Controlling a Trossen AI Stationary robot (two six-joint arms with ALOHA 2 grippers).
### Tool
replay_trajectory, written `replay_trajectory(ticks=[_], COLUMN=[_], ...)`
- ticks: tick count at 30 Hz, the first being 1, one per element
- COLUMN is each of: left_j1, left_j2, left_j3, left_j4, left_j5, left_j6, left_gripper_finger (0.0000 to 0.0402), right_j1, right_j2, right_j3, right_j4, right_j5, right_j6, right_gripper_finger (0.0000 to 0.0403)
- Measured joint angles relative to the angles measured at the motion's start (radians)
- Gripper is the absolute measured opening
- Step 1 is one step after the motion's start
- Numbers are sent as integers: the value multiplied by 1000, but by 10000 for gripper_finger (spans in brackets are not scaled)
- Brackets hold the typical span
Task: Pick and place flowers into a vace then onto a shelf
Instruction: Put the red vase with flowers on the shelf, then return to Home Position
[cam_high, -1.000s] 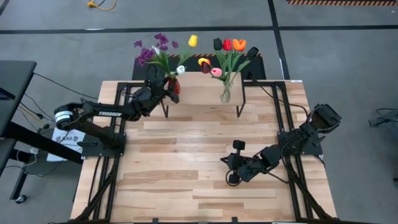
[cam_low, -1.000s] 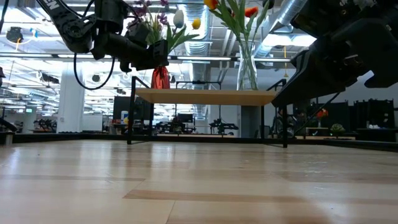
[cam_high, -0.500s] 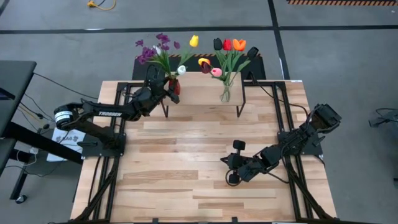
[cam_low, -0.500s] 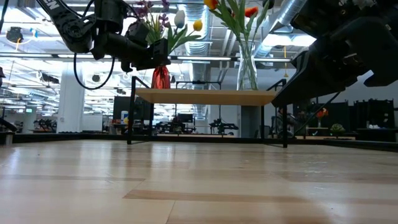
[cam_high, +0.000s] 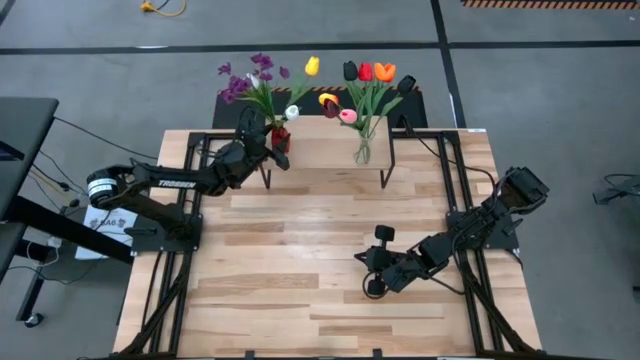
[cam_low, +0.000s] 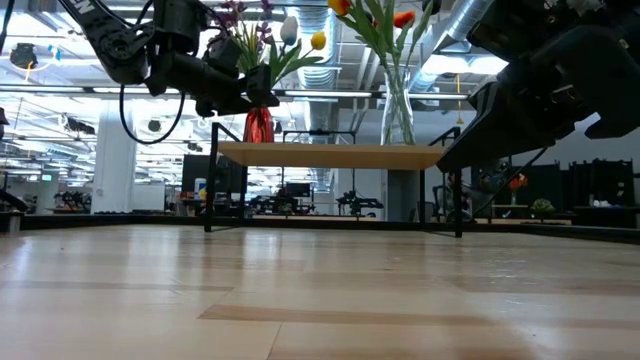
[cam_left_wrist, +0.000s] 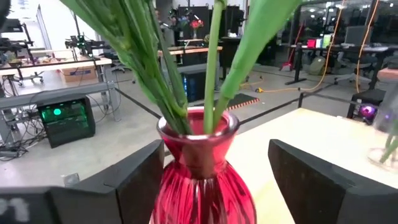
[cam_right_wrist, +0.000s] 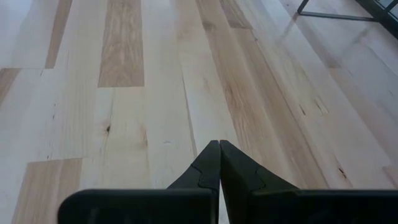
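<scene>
Left gripper (cam_high: 268, 143) at the far-left end of the shelf (cam_high: 325, 150), fingers spread wide to either side of the red vase (cam_left_wrist: 202, 180), gap visible only on the right side; nothing gripped. The vase stands on the shelf with its flowers (cam_high: 255, 80) (purple blossoms, white and yellow tulips) upright in it.

Risk: the fingers still flank the vase closely. A pull-back that is not straight could clip the body or drag a stem and tip the vase off the shelf's left end. The tall stems make it top-heavy, by my judgement.

Further right on the shelf: glass vase (cam_high: 362, 152) with red, orange, dark and pink tulips, well apart from the red one.

Right gripper (cam_right_wrist: 218, 163) waits low over the near-right tabletop (cam_high: 300, 250), fingers pressed together, empty.

View notes: the left wrist view alone shows the clearance between right finger and vase. The high and low views show the vase's place along the shelf. The low view confirms both vases sit level on the board.
</scene>
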Motion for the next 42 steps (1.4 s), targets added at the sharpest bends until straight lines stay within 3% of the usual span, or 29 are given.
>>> replay_trajectory(ticks=[6, 13, 27, 33, 37, 42], left_j1=[-17, -32, -107, -206, -303, -460], left_j2=[-23, -151, -377, -540, -654, -775], left_j3=[0, 0, 0, -1, -1, -33], left_j4=[-23, -142, -575, -737, -823, -867], left_j5=[-37, -71, -83, -57, 21, 63], left_j6=[23, 40, -16, -92, -135, -223], left_gripper_finger=[279, 279, 279, 279, 279, 279], right_j1=[1, 2, 2, 2, 2, 9], right_j2=[0, 0, 0, 0, 0, -20], right_j3=[0, 0, 0, 0, 0, 0], right_j4=[0, -14, -10, 21, 57, 217], right_j5=[0, 1, 1, 0, 1, -3], right_j6=[2, 17, 24, 25, 26, 25], right_gripper_finger=[0, 0, 0, 0, 0, 0])
